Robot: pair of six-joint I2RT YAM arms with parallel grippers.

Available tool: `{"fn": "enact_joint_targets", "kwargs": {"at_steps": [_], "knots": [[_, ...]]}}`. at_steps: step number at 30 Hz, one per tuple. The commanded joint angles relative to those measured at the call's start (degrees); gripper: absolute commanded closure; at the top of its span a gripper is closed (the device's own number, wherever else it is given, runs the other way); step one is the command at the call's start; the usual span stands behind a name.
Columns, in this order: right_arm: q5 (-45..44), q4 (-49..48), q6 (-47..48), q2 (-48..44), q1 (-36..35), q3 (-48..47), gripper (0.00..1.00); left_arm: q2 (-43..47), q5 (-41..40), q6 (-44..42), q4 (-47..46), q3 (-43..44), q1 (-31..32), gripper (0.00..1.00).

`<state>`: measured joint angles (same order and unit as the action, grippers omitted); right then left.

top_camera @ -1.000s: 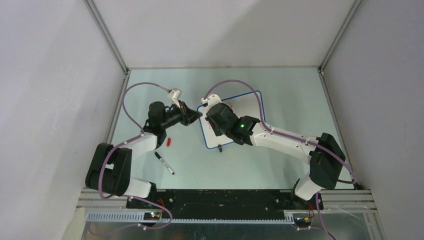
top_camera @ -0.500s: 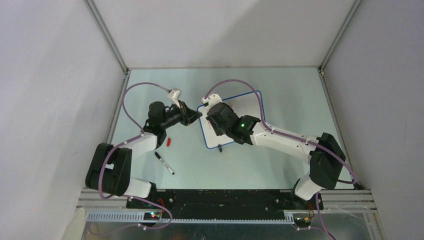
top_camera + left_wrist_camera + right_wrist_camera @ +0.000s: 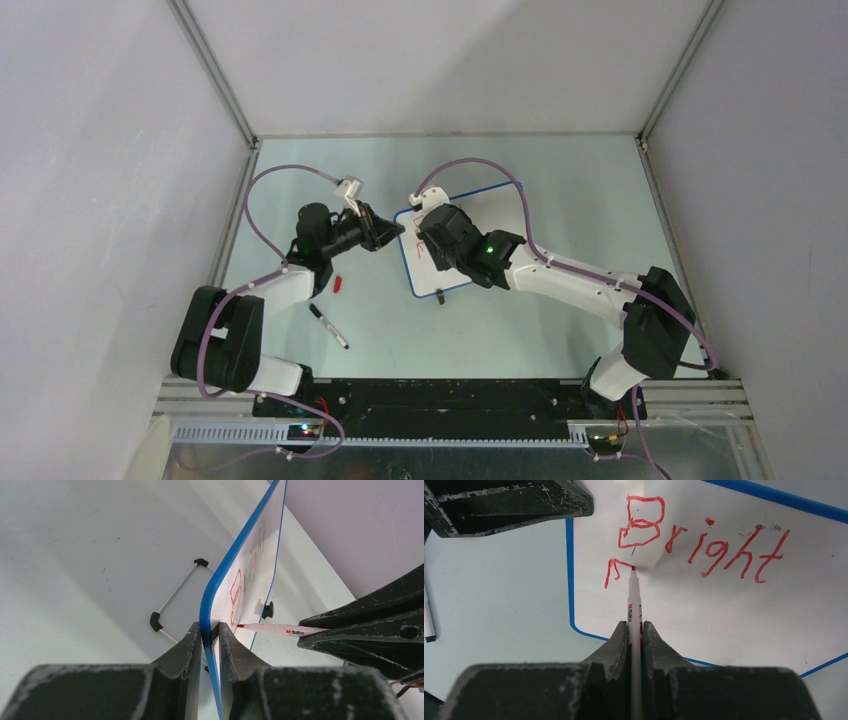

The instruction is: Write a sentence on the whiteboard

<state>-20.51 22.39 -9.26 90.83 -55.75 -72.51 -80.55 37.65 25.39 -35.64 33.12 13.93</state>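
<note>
On R wrist cam sentence (image 3: 711, 550) legible, overhead not; R hand (image 3: 634, 626) pinches marker (image 3: 633, 597), L hand (image 3: 210, 630) whiteboard (image 3: 734, 615).

Pale green table (image 3: 580, 190), enclosed by white walls (image 3: 100, 150) and aluminium corner posts (image 3: 212, 70), carried near its front left one black marker (image 3: 328, 327) lying aslant and one small red cap (image 3: 338, 284) just beyond it, apart; one white-barrelled red-tipped pen (image 3: 634, 605) was held above it.

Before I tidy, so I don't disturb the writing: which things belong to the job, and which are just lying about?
In use: whiteboard, clamped by left tool; red marker, held in right tool; sentence begun in red.
Lying about: second marker; small red piece.
</note>
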Motion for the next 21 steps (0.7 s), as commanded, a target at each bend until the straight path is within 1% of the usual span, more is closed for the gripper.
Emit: {"fn": "enact_joint_targets", "kwargs": {"at_steps": [1, 21], "knots": [[-1.89, -0.16, -0.40, -1.56, 0.87, 0.90, 1.00, 1.62, 0.37, -1.92, 0.48, 0.71, 0.23, 0.80], [-1.32, 0.24, -1.57, -1.36, -0.98, 2.72, 1.00, 1.64, 0.32, -1.92, 0.49, 0.71, 0.24, 0.80]]}}
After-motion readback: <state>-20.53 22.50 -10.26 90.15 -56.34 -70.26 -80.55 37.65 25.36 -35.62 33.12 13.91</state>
